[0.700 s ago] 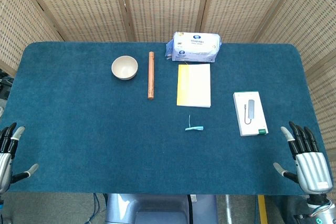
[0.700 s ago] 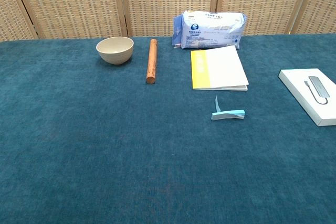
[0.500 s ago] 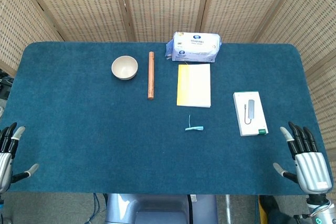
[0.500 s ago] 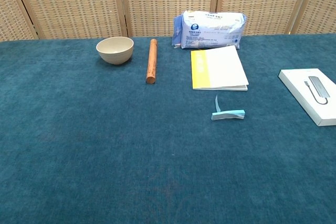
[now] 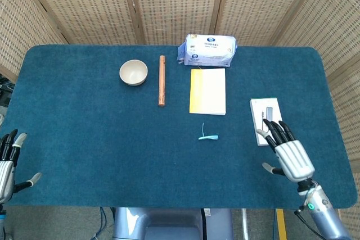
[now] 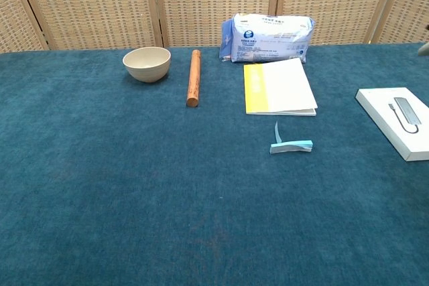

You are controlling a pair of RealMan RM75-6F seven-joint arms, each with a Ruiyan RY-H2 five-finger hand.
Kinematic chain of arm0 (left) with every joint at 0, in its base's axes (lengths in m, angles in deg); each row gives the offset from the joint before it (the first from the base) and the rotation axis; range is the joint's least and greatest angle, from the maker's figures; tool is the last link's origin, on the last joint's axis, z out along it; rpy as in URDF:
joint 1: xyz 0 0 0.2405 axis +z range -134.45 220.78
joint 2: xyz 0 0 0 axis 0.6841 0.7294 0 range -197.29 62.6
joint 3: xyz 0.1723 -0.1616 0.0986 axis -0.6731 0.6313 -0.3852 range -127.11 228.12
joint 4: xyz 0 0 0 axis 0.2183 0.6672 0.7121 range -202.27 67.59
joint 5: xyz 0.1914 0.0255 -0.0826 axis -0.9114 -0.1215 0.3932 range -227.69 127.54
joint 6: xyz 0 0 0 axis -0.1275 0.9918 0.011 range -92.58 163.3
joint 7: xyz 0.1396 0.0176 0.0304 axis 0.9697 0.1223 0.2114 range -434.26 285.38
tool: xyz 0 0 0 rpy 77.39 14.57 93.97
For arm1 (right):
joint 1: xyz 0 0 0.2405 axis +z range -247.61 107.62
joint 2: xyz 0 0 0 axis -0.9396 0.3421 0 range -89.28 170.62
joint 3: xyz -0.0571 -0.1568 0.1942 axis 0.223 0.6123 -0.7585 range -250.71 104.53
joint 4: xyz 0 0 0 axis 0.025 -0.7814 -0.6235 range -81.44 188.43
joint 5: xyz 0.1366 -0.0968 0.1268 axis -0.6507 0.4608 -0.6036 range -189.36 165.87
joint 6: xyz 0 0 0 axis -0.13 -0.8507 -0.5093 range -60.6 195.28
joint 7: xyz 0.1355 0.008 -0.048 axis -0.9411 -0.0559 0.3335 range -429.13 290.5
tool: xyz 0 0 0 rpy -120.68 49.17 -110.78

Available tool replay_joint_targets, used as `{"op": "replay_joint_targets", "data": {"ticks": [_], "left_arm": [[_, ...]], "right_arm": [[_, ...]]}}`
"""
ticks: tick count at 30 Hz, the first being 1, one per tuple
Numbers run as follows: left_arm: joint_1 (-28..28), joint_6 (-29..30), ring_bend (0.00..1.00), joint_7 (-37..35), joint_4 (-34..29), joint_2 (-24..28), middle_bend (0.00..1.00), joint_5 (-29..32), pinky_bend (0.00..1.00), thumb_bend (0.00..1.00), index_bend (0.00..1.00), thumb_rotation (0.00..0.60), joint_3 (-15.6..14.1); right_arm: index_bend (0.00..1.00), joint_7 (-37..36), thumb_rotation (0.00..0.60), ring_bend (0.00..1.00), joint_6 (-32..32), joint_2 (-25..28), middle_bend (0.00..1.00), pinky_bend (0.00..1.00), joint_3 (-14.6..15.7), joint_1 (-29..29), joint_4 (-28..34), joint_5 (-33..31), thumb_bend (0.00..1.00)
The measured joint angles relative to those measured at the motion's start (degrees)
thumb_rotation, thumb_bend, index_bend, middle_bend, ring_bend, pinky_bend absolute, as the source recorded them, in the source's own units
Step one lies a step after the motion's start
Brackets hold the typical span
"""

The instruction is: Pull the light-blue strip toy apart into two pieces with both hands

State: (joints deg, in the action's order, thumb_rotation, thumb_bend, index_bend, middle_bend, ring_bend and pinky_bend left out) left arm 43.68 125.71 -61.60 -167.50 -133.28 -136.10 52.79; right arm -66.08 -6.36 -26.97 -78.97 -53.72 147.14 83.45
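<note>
The light-blue strip toy (image 5: 208, 136) lies flat on the blue cloth a little right of the table's middle, with a thin tail pointing away from me; the chest view shows the strip toy (image 6: 291, 146) too. My right hand (image 5: 289, 153) hovers open, fingers spread, over the near end of the white box, well to the right of the toy. At the table's near left corner my left hand (image 5: 7, 164) is open and empty, far from the toy. In the chest view only a sliver at the right edge hints at the right hand.
A white box (image 5: 266, 117) with a pictured adapter lies right of the toy. Behind the toy are a yellow-and-white booklet (image 5: 207, 91), a tissue pack (image 5: 207, 50), a wooden stick (image 5: 161, 80) and a beige bowl (image 5: 133, 72). Wicker screens stand behind the table.
My right hand has moved down and leftward from the near right corner to above the white box's near end. The left hand has barely shifted. The toy has not moved.
</note>
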Motion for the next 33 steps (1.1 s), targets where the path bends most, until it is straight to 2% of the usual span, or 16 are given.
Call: {"op": "replay_joint_targets", "data": {"ticks": [4, 7, 11, 17, 25, 33], "left_arm": [[-0.68, -1.26, 0.0, 1.76, 0.01, -0.63, 0.0, 1.8, 0.0, 0.0, 0.0, 0.6, 0.66], [-1.08, -1.96, 0.0, 2.56, -0.01, -1.02, 0.0, 3.01, 0.0, 0.0, 0.0, 0.6, 1.08], [-1.57, -2.98, 0.0, 3.24, 0.06, -1.35, 0.0, 4.57, 0.0, 0.0, 0.0, 0.6, 1.51], [-2.34, -4.18, 0.0, 4.52, 0.12, -1.86, 0.0, 6.11, 0.0, 0.0, 0.0, 0.6, 1.96], [-2.96, -4.9, 0.0, 5.59, 0.03, -2.29, 0.0, 7.26, 0.0, 0.0, 0.0, 0.6, 2.1], [-2.95, -4.53, 0.0, 5.03, 0.06, -2.09, 0.0, 7.64, 0.0, 0.0, 0.0, 0.6, 2.32]], "right_arm": [[0.31, 5.61, 0.6, 0.0, 5.43, -1.7, 0.0, 0.0, -2.17, 4.23, 0.26, -2.53, 0.05], [0.32, 10.28, 0.6, 0.0, 10.94, -4.24, 0.0, 0.0, -4.05, 7.91, 0.35, -6.62, 0.12], [0.35, 16.04, 0.6, 0.0, 17.26, -8.87, 0.0, 0.0, -6.53, 13.3, -0.65, -13.65, 0.17], [0.39, 21.51, 0.6, 0.0, 21.92, -14.94, 0.0, 0.0, -8.57, 18.64, -4.56, -21.6, 0.22], [0.41, 24.44, 0.6, 0.0, 23.56, -21.41, 0.0, 0.0, -8.84, 22.1, -10.23, -28.85, 0.32], [0.42, 23.94, 0.6, 0.0, 23.91, -24.6, 0.0, 0.0, -7.27, 23.09, -14.07, -30.96, 0.34]]}}
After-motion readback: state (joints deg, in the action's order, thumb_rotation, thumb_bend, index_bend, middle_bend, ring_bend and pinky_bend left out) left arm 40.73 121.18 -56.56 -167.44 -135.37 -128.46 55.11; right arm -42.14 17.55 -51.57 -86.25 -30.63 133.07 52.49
